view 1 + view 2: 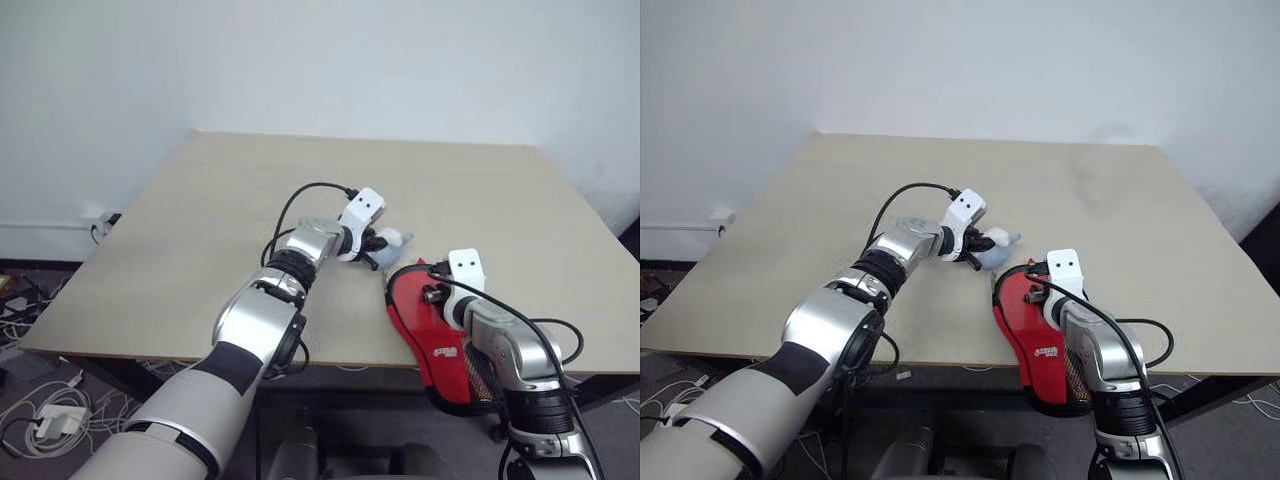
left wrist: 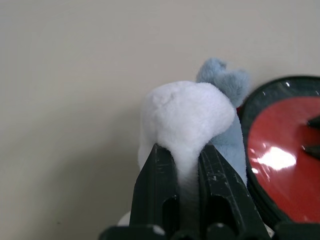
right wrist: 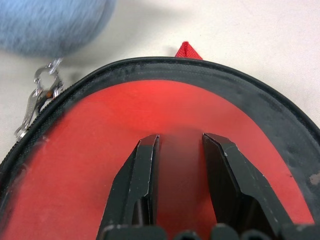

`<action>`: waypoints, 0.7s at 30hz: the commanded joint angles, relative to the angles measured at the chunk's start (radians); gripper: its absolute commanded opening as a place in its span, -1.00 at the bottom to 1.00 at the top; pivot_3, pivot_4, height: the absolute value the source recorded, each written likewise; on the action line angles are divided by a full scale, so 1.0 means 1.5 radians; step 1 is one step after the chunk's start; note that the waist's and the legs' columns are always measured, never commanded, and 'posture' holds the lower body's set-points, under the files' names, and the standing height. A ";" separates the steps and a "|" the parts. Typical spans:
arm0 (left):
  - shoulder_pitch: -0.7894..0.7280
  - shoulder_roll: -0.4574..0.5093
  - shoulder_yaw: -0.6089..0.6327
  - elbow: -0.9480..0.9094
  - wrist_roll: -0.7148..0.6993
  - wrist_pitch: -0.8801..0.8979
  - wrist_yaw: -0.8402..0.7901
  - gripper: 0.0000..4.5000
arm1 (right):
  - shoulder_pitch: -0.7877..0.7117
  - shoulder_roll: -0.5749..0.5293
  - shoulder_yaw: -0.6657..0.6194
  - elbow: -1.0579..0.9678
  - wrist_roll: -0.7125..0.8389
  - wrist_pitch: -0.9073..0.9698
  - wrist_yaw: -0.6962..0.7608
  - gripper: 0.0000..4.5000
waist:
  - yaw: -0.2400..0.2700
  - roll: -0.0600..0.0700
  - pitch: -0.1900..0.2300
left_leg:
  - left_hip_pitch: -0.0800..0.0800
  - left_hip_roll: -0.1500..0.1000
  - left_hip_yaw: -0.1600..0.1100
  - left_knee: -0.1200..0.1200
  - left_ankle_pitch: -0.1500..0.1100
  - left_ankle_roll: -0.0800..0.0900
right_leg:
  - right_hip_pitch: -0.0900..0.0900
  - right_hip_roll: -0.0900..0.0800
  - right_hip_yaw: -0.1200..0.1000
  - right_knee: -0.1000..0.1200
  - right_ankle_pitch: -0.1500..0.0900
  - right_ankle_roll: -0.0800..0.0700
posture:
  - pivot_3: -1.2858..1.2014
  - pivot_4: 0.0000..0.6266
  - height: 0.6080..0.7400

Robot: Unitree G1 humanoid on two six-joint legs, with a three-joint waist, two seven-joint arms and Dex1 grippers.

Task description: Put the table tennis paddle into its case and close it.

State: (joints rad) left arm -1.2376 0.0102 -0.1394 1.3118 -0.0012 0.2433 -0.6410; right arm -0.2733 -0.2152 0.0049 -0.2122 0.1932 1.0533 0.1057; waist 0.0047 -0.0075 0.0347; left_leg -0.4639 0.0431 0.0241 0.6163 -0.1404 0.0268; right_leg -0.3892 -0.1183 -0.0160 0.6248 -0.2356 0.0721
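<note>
The red case [image 1: 432, 335] with black trim lies on the table near its front edge. A white and blue plush charm [image 2: 187, 107] hangs from its metal zip pull [image 3: 36, 97]. My left gripper [image 2: 185, 150] is shut on the white part of that charm, just beyond the case's round end. My right gripper [image 3: 180, 137] rests on the case's red face, its fingers a little apart with nothing held between them. The table tennis paddle is hidden.
The light wooden table [image 1: 200, 220] stretches wide and bare to the left and far side. A white wall stands behind it. Cables and a power adapter [image 1: 55, 420] lie on the floor at the left.
</note>
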 commanded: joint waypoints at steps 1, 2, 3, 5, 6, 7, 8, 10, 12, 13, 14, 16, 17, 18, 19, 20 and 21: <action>-0.041 -0.009 0.025 0.004 0.012 -0.034 0.065 -1.00 | 0.048 0.000 0.017 0.046 -0.011 0.070 -0.006 -0.37 | 0.000 0.000 0.000 | 0.000 0.000 0.000 0.000 0.000 0.000 | 0.000 0.000 0.000 0.000 0.000 0.000 | 0.03 -1.00 0.61; -0.042 -0.011 0.029 0.008 0.016 -0.040 0.082 -1.00 | 0.049 0.001 0.017 0.043 -0.010 0.071 -0.007 -0.37 | 0.000 0.000 0.000 | 0.000 0.000 0.000 0.000 0.000 0.000 | 0.000 0.000 0.000 0.000 0.000 0.000 | 0.03 -1.00 0.61; -0.042 -0.013 0.031 0.010 0.020 -0.047 0.094 -1.00 | 0.051 0.002 0.018 0.040 -0.010 0.073 -0.008 -0.37 | 0.000 0.000 0.000 | 0.000 0.000 0.000 0.000 0.000 0.000 | 0.000 0.000 0.000 0.000 0.000 0.000 | 0.03 -1.00 0.61; -0.047 -0.022 0.054 0.016 0.012 -0.052 0.120 -1.00 | 0.057 0.003 0.018 0.032 -0.010 0.077 -0.010 -0.37 | 0.000 0.000 0.000 | 0.000 0.000 0.000 0.000 0.000 0.000 | 0.000 0.000 0.000 0.000 0.000 0.000 | 0.03 -1.00 0.61; -0.051 -0.027 0.064 0.018 0.009 -0.054 0.131 -1.00 | 0.060 0.004 0.018 0.026 -0.010 0.079 -0.010 -0.37 | 0.000 0.000 0.000 | 0.000 0.000 0.000 0.000 0.000 0.000 | 0.000 0.000 0.000 0.000 0.000 0.000 | 0.03 -1.00 0.61; -0.054 -0.031 0.073 0.020 0.008 -0.054 0.141 -1.00 | 0.062 0.004 0.019 0.022 -0.009 0.081 -0.010 -0.37 | 0.000 0.000 0.000 | 0.000 0.000 0.000 0.000 0.000 0.000 | 0.000 0.000 0.000 0.000 0.000 0.000 | 0.03 -1.00 0.61; -0.057 -0.035 0.079 0.021 0.010 -0.055 0.149 -1.00 | 0.065 0.004 0.020 0.018 -0.008 0.084 -0.010 -0.37 | 0.000 0.000 0.000 | 0.000 0.000 0.000 0.000 0.000 0.000 | 0.000 0.000 0.000 0.000 0.000 0.000 | 0.03 -1.00 0.61; -0.065 -0.047 0.089 0.022 0.013 -0.067 0.163 -1.00 | 0.070 0.006 0.020 0.010 -0.007 0.089 -0.012 -0.37 | 0.000 0.000 0.000 | 0.000 0.000 -0.001 0.000 0.000 0.000 | 0.000 0.000 0.000 0.000 0.000 0.000 | 0.03 -1.00 0.61; -0.072 -0.060 0.097 0.024 0.016 -0.070 0.168 -1.00 | 0.074 0.007 0.020 0.002 -0.007 0.093 -0.014 -0.37 | 0.001 0.000 0.000 | 0.000 0.000 -0.001 0.000 0.000 0.000 | 0.000 0.000 -0.001 0.000 0.000 0.000 | 0.03 -1.00 0.61; -0.075 -0.067 0.101 0.025 0.018 -0.073 0.171 -1.00 | 0.075 0.008 0.020 0.000 -0.006 0.095 -0.015 -0.37 | 0.000 0.000 0.000 | 0.000 0.000 -0.001 0.000 0.000 0.000 | 0.000 0.000 -0.001 0.000 0.000 0.000 | 0.03 -1.00 0.61; -0.077 -0.073 0.103 0.025 0.020 -0.077 0.176 -1.00 | 0.077 0.009 0.022 -0.003 -0.006 0.096 -0.015 -0.37 | 0.000 0.000 0.000 | 0.000 0.000 -0.001 0.000 0.000 0.000 | 0.000 0.000 -0.001 0.000 0.000 0.000 | 0.03 -1.00 0.61; -0.081 -0.086 0.108 0.026 0.023 -0.084 0.188 -1.00 | 0.080 0.010 0.025 -0.006 -0.006 0.098 -0.014 -0.37 | 0.000 0.000 0.000 | 0.000 0.000 -0.001 0.000 0.000 0.000 | 0.000 0.000 -0.001 0.000 0.000 0.000 | 0.03 -1.00 0.61; -0.082 -0.091 0.109 0.027 0.025 -0.087 0.194 -1.00 | 0.081 0.011 0.026 -0.007 -0.006 0.098 -0.014 -0.37 | 0.000 0.000 0.000 | 0.000 0.000 -0.001 0.000 0.000 0.000 | 0.000 0.000 -0.001 0.000 0.000 0.000 | 0.03 -1.00 0.61; -0.084 -0.095 0.110 0.028 0.029 -0.090 0.197 -1.00 | 0.082 0.012 0.027 -0.008 -0.007 0.098 -0.015 -0.37 | 0.000 0.000 0.000 | 0.000 0.000 -0.001 0.000 0.000 0.000 | 0.000 0.000 -0.001 0.000 0.000 0.000 | 0.03 -1.00 0.61; -0.085 -0.101 0.111 0.028 0.031 -0.094 0.200 -1.00 | 0.082 0.013 0.028 -0.009 -0.007 0.099 -0.016 -0.37 | 0.000 0.000 0.000 | 0.000 0.000 -0.001 0.000 0.000 0.000 | 0.000 0.000 -0.001 0.000 0.000 0.000 | 0.03 -1.00 0.61; -0.087 -0.108 0.113 0.028 0.033 -0.098 0.202 -1.00 | 0.082 0.014 0.028 -0.010 -0.008 0.099 -0.016 -0.37 | 0.000 0.000 0.000 | 0.000 0.000 -0.001 0.000 0.000 0.000 | 0.000 0.000 -0.001 0.000 0.000 0.000 | 0.03 -1.00 0.61; -0.088 -0.115 0.112 0.028 0.036 -0.101 0.202 -1.00 | 0.083 0.015 0.028 -0.011 -0.008 0.100 -0.016 -0.37 | 0.000 0.000 0.000 | 0.000 0.000 -0.001 0.000 0.000 0.000 | 0.000 0.000 -0.001 0.000 0.000 0.000 | 0.03 -1.00 0.61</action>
State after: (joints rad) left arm -1.3050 -0.1462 0.0163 1.3888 0.0460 0.1414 -0.3480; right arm -0.2208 -0.2010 0.0070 -0.3045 0.1854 1.0978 0.0857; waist 0.0050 -0.0076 0.0346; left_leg -0.4639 0.0425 0.0233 0.6160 -0.1404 0.0267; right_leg -0.3890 -0.1186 -0.0168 0.6246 -0.2357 0.0723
